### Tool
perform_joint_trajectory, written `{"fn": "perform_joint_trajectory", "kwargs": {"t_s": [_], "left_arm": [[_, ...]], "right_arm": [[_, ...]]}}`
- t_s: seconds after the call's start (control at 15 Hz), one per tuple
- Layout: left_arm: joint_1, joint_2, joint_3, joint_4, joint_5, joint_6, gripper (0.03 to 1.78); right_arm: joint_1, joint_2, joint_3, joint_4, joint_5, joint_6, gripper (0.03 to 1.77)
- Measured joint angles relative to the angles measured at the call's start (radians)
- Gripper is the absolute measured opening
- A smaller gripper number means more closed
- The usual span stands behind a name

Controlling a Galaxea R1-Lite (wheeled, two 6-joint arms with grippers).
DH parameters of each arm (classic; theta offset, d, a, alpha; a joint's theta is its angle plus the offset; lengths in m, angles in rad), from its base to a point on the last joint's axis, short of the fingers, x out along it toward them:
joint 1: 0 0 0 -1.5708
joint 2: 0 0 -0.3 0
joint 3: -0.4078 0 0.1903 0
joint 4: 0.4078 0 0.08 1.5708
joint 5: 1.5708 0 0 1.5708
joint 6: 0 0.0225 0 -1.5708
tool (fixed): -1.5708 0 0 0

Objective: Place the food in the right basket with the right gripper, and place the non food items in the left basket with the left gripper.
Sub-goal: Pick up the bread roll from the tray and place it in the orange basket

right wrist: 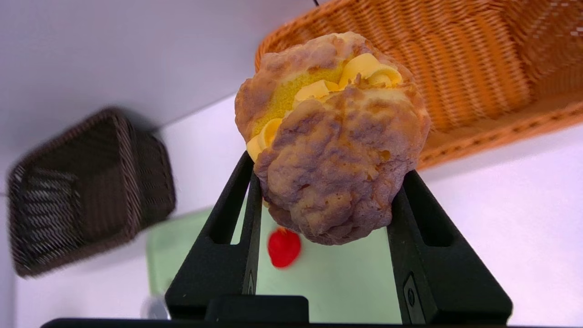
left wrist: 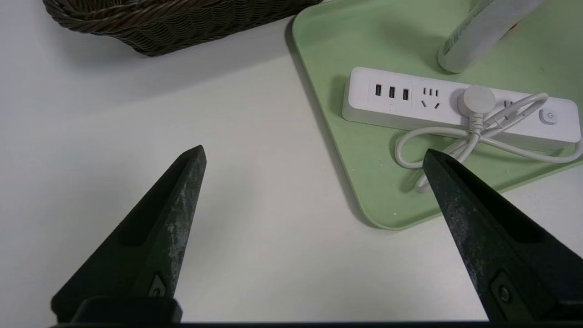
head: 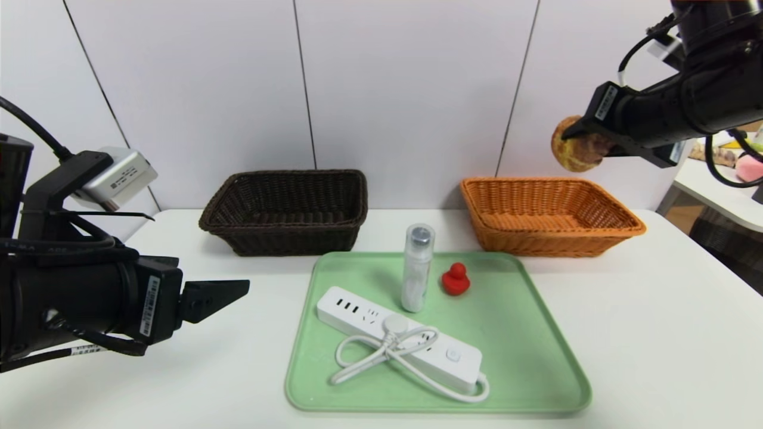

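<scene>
The right gripper (head: 581, 146) squeezes a cream puff (head: 573, 147) up high, with the orange basket (head: 551, 215) just below it. Next it should lower and let go. The left gripper (left wrist: 314, 155) waits wide apart beside the tray (left wrist: 346, 182).

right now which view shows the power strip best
The left wrist view: the power strip lies close up in its upper right part, with its sockets, switch and looped cord plain on the green tray. The head view shows it whole but smaller. The right wrist view does not show it.
</scene>
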Motion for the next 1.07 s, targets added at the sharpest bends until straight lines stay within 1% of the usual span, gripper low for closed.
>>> {"fn": "perform_joint_trajectory", "kwargs": {"t_s": [0.07, 0.13, 0.47, 0.8, 1.07], "left_arm": [[-0.001, 0.0, 0.002, 0.0, 0.0, 0.0, 1.69], [-0.001, -0.001, 0.003, 0.0, 0.0, -0.001, 1.69], [0.0, -0.02, 0.024, 0.001, 0.0, -0.001, 1.69], [0.0, -0.032, 0.027, 0.001, 0.0, -0.001, 1.69], [0.0, -0.038, 0.032, 0.003, 0.0, -0.001, 1.69]], "right_arm": [[-0.02, 0.039, -0.005, -0.034, 0.022, 0.025, 0.79], [-0.034, 0.076, -0.012, -0.057, 0.027, 0.038, 0.79], [-0.067, 0.237, -0.062, -0.074, 0.028, 0.05, 0.79], [-0.079, 0.308, -0.075, -0.092, 0.025, 0.048, 0.79], [-0.091, 0.323, -0.072, -0.096, 0.021, 0.046, 1.15]]}}
